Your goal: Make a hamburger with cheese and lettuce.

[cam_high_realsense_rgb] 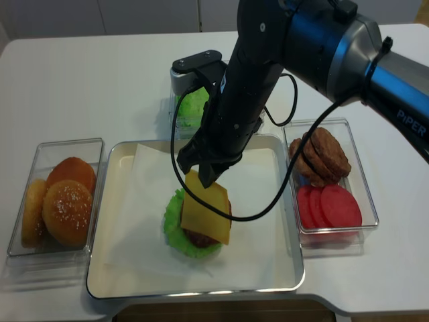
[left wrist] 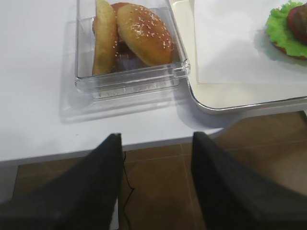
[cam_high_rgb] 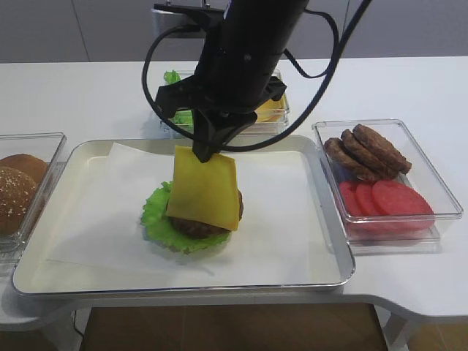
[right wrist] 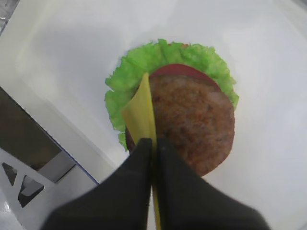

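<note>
The hamburger sits on white paper in the tray: a brown grilled patty (right wrist: 194, 120) on a red slice, over the ruffled green lettuce (right wrist: 129, 76). My right gripper (right wrist: 154, 143) is shut on the top edge of the yellow cheese (cam_high_rgb: 205, 189). The slice hangs down in front of the patty (cam_high_rgb: 197, 227) and lettuce (cam_high_rgb: 156, 212), its lower edge at the stack. From the other high view the gripper (cam_high_realsense_rgb: 204, 176) holds the cheese (cam_high_realsense_rgb: 206, 215) right over the burger. My left gripper (left wrist: 157, 137) is open and empty, over the table's front edge.
The metal tray (cam_high_rgb: 183, 287) fills the middle. A clear box of sesame buns (left wrist: 129, 38) stands to its left. Another box at the right holds patties (cam_high_rgb: 369, 150) and tomato slices (cam_high_rgb: 384, 199). Behind the arm are boxes of lettuce (cam_high_rgb: 172, 79) and yellow slices (cam_high_rgb: 269, 110).
</note>
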`<state>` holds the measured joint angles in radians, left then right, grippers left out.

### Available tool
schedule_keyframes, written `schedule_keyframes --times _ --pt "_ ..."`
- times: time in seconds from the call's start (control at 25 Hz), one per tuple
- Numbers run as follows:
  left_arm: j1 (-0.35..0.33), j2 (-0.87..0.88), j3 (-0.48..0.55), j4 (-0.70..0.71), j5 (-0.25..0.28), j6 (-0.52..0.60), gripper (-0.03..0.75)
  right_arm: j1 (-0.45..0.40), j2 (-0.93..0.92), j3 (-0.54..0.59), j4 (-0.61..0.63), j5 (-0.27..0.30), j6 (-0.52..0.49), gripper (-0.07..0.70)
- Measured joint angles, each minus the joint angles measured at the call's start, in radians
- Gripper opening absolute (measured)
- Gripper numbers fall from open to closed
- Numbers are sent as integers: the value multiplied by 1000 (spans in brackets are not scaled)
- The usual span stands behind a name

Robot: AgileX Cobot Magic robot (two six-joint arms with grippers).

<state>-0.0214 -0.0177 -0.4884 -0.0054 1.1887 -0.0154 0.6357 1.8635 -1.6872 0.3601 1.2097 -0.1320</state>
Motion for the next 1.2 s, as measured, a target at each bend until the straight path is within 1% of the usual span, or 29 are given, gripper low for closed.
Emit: schedule_keyframes --times 0.36,0.52,0.64,0.84,1.0,1.08,1.2 --pt "0 0 0 0 0 0 352 0 0 0 0 1 0 45" --pt "0 0 0 0 0 0 352 0 0 0 0 1 0 68" --pt "0 0 0 0 0 0 352 0 0 0 0 1 0 114" --pt "0 0 0 0 0 0 352 0 0 0 -4 3 0 253" --pt "0 0 0 0 0 0 352 0 0 -48 -58 23 9 280" --pt "0 0 0 0 0 0 352 0 0 -82 -123 25 46 283" --pt "0 0 0 0 0 0 352 0 -4 -94 -228 26 126 283"
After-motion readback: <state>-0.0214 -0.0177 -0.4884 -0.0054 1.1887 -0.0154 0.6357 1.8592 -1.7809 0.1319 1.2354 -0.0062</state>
